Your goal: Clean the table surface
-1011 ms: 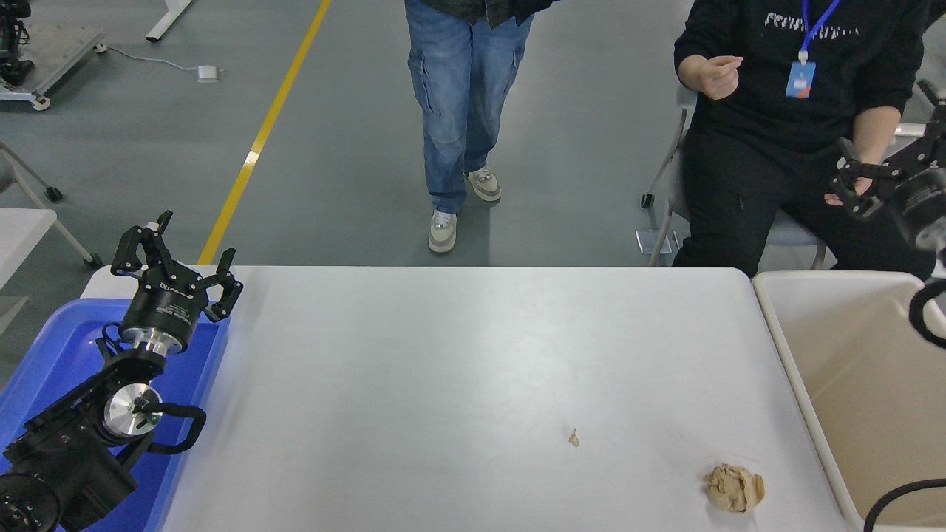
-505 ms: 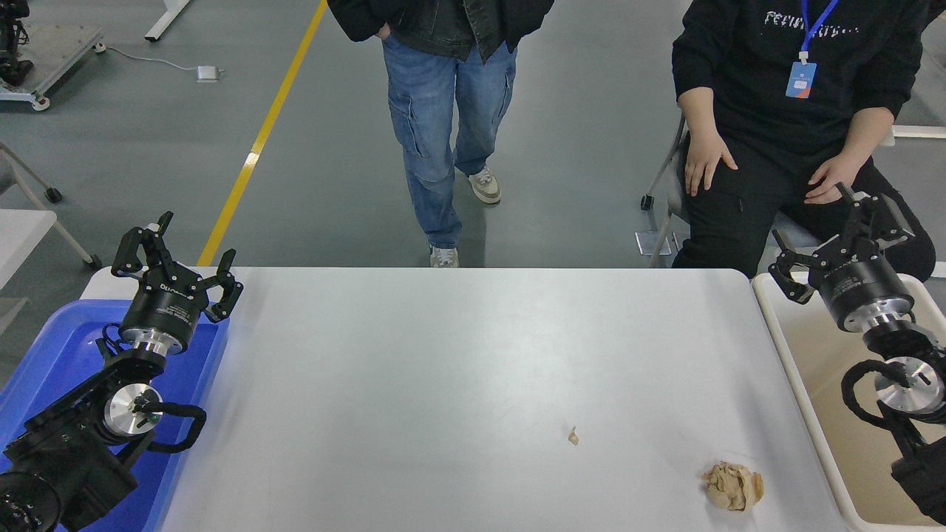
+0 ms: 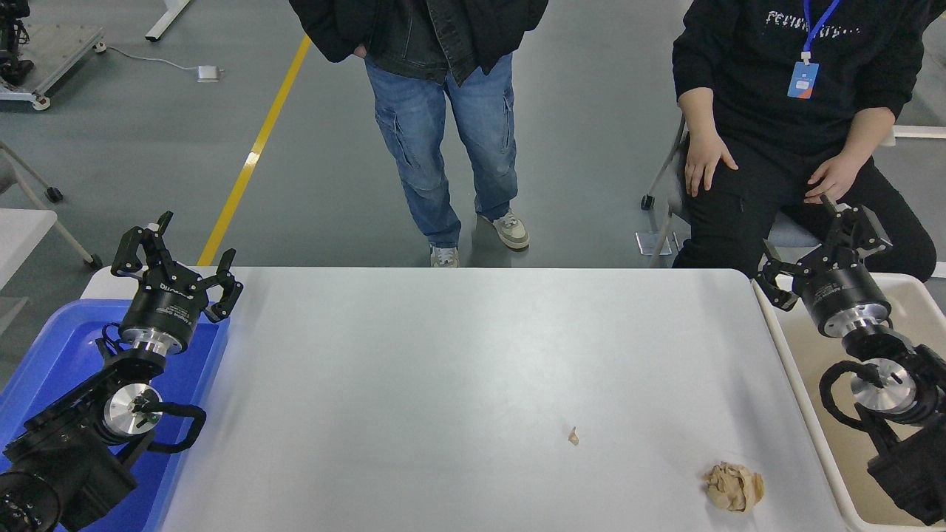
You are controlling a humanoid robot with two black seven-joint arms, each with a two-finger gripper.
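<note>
At the far left a blue tray point(image 3: 55, 347) of smooth glossy plastic sits against the worktop's left edge; what shows of its floor is bare, though the left arm covers much of it. The left pincer point(image 3: 174, 264) hangs above the tray's far right corner, its black fingers spread apart around nothing.

The worktop point(image 3: 458, 369) is a wide white slab, matte and smooth, with rounded far corners, filling the middle of the view between tray and bin. Two bits of litter lie on its near right part: a tiny tan scrap point(image 3: 573, 437), thin and flake-like, and, to the right and nearer the front edge, a crumpled wad point(image 3: 734, 487) of tan paper, rough and creased, roughly ball-shaped. The two are well apart, and neither touches a pincer.

At the right edge stands a beige bin point(image 3: 809, 414), rectangular with a thick pale rim and smooth walls; the visible inside holds nothing but the right arm's shadow. The right pincer point(image 3: 824, 255) is above the bin's far left corner, fingers apart and empty.

Beyond the worktop a person in jeans point(image 3: 443, 140) stands on the grey floor, and another in black point(image 3: 791, 111) sits on a chair.
</note>
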